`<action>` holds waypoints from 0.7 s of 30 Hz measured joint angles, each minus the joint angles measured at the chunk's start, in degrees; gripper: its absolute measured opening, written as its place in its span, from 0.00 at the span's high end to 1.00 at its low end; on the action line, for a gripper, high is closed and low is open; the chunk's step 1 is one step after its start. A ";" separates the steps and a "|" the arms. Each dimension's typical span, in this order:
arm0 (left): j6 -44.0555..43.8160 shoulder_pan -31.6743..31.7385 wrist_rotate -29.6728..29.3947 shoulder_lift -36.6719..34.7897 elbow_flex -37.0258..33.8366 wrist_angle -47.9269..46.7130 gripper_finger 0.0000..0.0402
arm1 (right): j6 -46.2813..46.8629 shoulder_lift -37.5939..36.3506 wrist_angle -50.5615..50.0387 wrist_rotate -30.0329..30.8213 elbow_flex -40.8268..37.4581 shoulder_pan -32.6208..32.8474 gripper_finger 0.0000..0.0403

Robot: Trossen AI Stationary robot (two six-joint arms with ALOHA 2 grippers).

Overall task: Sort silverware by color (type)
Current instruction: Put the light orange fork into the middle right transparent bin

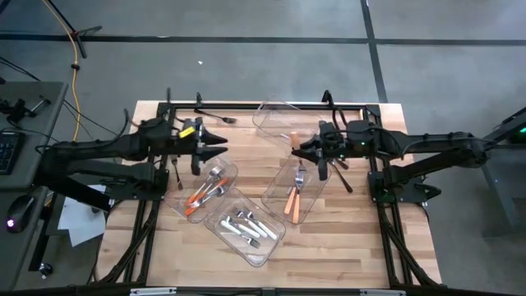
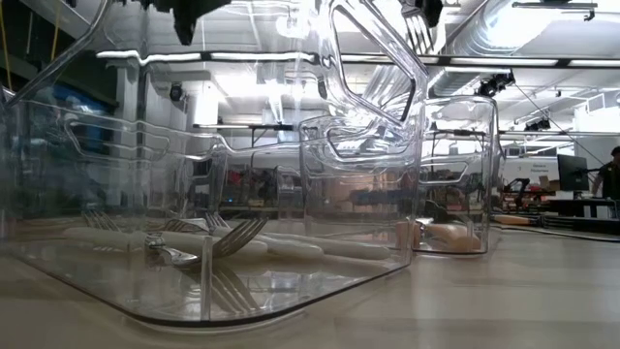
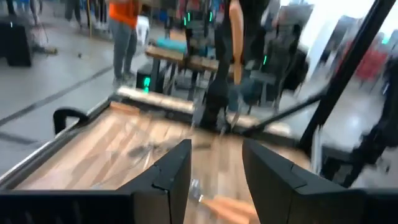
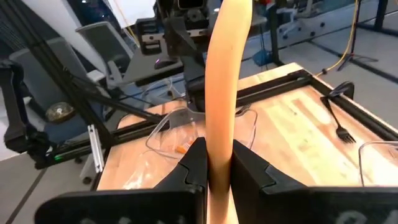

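Note:
My right gripper [image 1: 302, 148] is above the far end of the right clear bin [image 1: 275, 196], shut on an orange-handled fork [image 4: 225, 68]. Its silver tines [image 2: 417, 27] show high in the low view. My left gripper [image 1: 215, 145] is open over the far end of the left bin [image 1: 230, 174], nothing between its fingers [image 3: 168, 180]. Orange-handled silverware [image 1: 200, 197] lies in the left bin, more of it [image 1: 292, 200] in the right bin, and white-handled pieces [image 1: 245, 226] in the near bin [image 1: 271, 238]. My right gripper pinches the fork's orange handle [image 4: 219, 127] between its two fingers, which reach out nearly level from the table's right side and lie across it. The handle stands upright, rising past the fingers. The fork is lifted clear of the bins.
An empty clear bin [image 1: 275, 117] stands at the far middle. One black fork [image 1: 215, 117] lies by the far edge. More black pieces [image 1: 341, 174] lie right of the right bin, and another [image 1: 177, 173] left of the left bin. Bare wood shows near the front right.

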 joint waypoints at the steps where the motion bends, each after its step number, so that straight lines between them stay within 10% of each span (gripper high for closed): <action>1: -1.03 -0.22 -0.22 -1.18 -1.51 2.15 0.67 | -0.02 -0.23 0.11 0.28 0.00 0.08 0.94; 21: -0.06 -1.25 -3.12 -4.28 -9.48 17.03 0.67 | 1.22 -0.20 2.33 2.55 0.00 -0.05 0.94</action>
